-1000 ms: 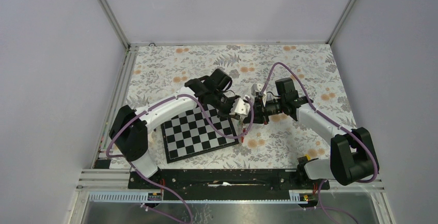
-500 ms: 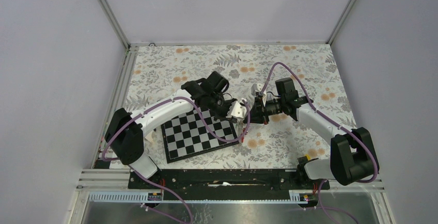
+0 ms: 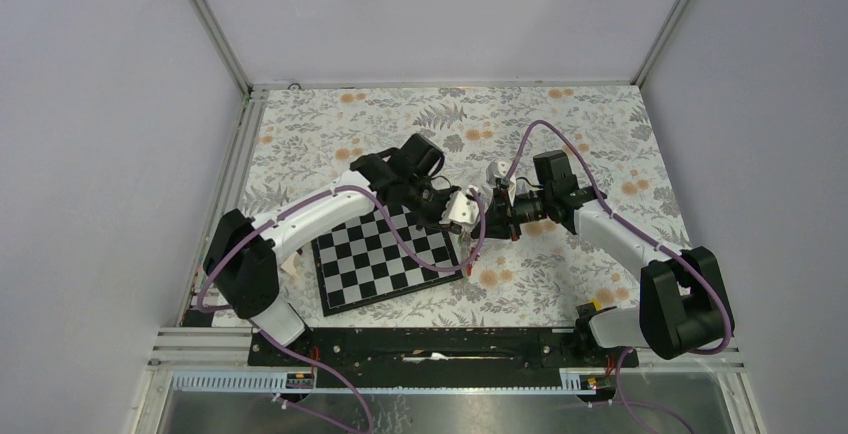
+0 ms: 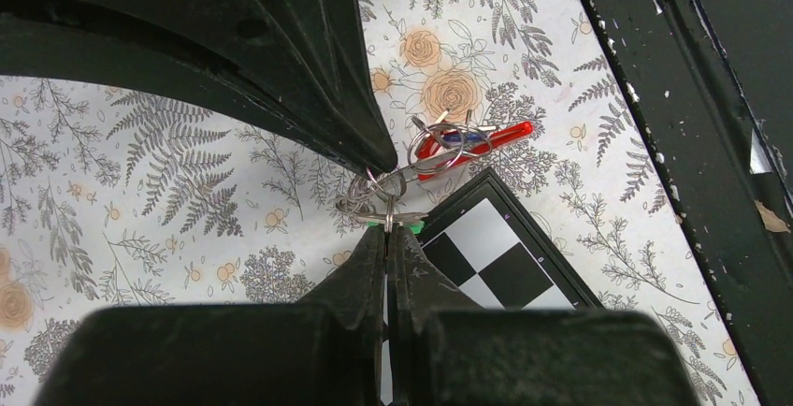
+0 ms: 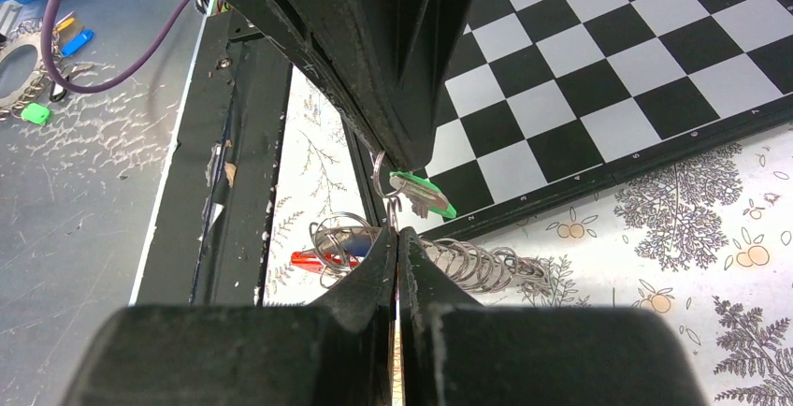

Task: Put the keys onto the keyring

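Green-headed tiny key [image 5: 423,196] is pinched in the left hand [image 4: 388,234], right hand [image 5: 397,238] clamped on a silver wire ring [image 4: 363,202], over the floral worktop [image 3: 585,134], grey walls [image 3: 430,14] around.

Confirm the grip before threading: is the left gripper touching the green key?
Touching. The left wrist view shows the left gripper shut on the green key, green showing either side of its tips.

One chessboard [image 3: 350,276] lies on the tabletop [image 3: 560,114]. Two robot arms meet just past its near right corner: the left arm [image 3: 300,219] and the right arm [image 3: 620,234]. There, one green-headed key [image 5: 423,194] and one red keyring [image 4: 505,133] show. The tangled metal rings [image 5: 472,266] cannot be counted.
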Robot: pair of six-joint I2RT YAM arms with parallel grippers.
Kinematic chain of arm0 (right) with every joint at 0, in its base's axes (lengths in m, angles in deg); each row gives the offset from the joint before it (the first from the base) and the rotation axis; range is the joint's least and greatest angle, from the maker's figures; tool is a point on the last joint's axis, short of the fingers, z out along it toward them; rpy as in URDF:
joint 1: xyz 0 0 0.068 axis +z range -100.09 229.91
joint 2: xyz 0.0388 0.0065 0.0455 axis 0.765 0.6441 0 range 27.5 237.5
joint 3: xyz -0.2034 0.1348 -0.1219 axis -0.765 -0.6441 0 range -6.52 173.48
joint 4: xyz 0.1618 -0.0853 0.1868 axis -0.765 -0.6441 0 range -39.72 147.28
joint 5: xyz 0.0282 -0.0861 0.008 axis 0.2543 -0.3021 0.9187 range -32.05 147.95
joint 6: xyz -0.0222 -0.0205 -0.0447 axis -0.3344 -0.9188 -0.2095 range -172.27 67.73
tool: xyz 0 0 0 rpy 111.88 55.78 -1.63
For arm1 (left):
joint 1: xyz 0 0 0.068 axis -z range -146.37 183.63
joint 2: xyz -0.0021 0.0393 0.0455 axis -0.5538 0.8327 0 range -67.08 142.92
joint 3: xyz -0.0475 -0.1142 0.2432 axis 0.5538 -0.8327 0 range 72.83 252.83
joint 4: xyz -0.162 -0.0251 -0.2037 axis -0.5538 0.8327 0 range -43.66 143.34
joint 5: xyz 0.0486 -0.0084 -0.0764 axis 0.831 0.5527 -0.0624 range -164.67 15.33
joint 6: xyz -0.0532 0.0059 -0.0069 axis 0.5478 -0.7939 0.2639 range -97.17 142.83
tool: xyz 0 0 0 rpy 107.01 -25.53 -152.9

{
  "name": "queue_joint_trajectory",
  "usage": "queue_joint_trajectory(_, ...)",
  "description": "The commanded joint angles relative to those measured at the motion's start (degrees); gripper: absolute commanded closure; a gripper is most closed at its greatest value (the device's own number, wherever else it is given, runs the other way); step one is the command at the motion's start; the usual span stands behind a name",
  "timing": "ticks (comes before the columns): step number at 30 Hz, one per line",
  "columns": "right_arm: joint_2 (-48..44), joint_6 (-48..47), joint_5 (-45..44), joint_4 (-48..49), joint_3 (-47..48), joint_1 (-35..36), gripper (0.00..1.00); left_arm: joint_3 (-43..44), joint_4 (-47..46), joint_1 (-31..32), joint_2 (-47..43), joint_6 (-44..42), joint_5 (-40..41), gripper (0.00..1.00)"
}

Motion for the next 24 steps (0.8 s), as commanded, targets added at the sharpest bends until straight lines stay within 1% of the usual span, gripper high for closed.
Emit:
queue_joint_trajectory(1,-0.1,-1.0,-3.3,-1.5,0.7,0.3,1.00,2.5,-2.7,0.0,1.5,0.1,-1.5,1.00)
queue_joint_trajectory(14,0.4,-1.5,-3.4,-2.0,1.0,0.2,1.00,2.5,-2.7,0.1,2.6,-1.1,1.8,1.00)
queue_joint_trajectory(24,0.7,-0.5,-4.8,-1.5,1.3,0.2,1.00,1.3,-2.2,-1.0,-0.6,-2.3,2.8,1.00)
